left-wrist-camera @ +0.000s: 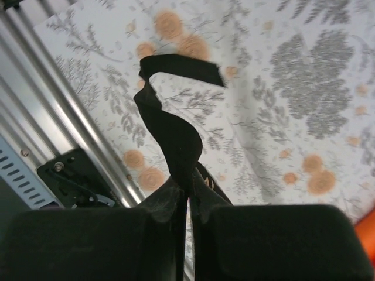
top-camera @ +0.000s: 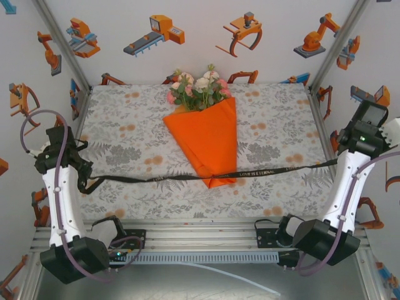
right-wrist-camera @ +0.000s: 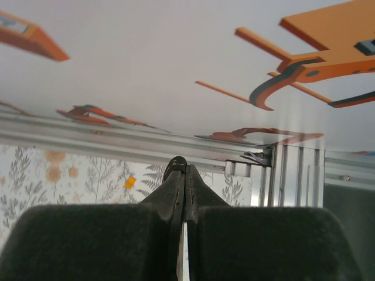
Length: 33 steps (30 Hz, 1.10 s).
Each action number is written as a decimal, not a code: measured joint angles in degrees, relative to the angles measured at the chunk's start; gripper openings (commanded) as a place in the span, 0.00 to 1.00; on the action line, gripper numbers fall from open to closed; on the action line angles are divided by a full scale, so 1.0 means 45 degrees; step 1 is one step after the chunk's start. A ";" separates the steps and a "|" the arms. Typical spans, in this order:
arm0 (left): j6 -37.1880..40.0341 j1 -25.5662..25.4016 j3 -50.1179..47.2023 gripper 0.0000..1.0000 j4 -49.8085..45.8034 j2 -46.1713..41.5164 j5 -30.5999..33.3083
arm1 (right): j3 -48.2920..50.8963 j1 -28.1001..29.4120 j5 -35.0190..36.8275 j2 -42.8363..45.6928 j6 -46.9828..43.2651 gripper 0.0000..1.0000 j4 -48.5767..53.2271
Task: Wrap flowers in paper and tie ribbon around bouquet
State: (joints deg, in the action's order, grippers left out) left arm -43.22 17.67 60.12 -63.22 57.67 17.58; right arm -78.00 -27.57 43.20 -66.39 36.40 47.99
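The bouquet lies in the middle of the table: pink, white and cream flowers (top-camera: 199, 87) sprout from the far end of an orange paper (top-camera: 209, 137) cone. A black ribbon (top-camera: 156, 178) stretches taut across the table and over the cone's narrow near tip. My left gripper (top-camera: 86, 181) holds its left end high over the cloth. In the left wrist view the gripper (left-wrist-camera: 188, 190) is shut on the ribbon (left-wrist-camera: 173, 129), whose loose end curls upward. At the table's right edge, my right gripper (top-camera: 339, 162) grips the other end. There the gripper (right-wrist-camera: 184, 170) pinches the ribbon (right-wrist-camera: 176, 165).
The floral tablecloth (top-camera: 125, 144) covers the table. Aluminium frame rails (top-camera: 187, 228) run along the near edge, with upright posts at the back corners. White walls with orange robot cartoons (top-camera: 156, 31) close in the three far sides.
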 measured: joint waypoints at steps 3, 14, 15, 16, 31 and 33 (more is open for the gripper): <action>-0.0151 0.0092 -0.1234 0.20 0.0529 -0.0257 -0.0869 | 0.0282 -0.0146 -0.0058 -0.0136 0.0408 0.00 0.0053; -0.0078 -0.2555 -0.3065 0.43 0.4915 0.0374 -0.4911 | 0.2161 -0.0763 -0.6275 -0.2574 -0.0049 0.84 -0.2331; -0.0039 -0.2851 -0.2948 0.45 0.5139 0.0486 -0.5071 | 0.2161 -0.0753 -0.7174 -0.2613 -0.0034 0.83 -0.2594; -0.0034 -0.3206 -0.2846 0.47 0.5377 0.0563 -0.5241 | 0.2161 -0.0675 -0.7922 -0.2599 0.0015 0.82 -0.2744; -0.2783 -1.1176 -0.2667 0.84 1.0054 0.2788 -0.6591 | 0.6630 0.6343 -1.1171 -0.0272 0.3167 0.77 0.0296; -0.2895 -1.1482 -0.2545 0.90 1.0482 0.3638 -0.6713 | 0.7072 0.6674 -1.1249 -0.0583 0.3347 0.77 0.0442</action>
State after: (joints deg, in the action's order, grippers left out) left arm -56.25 -34.00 48.66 -16.05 74.04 -12.62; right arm -46.17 2.46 -7.42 -69.01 51.46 49.98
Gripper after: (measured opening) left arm 0.849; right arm 0.776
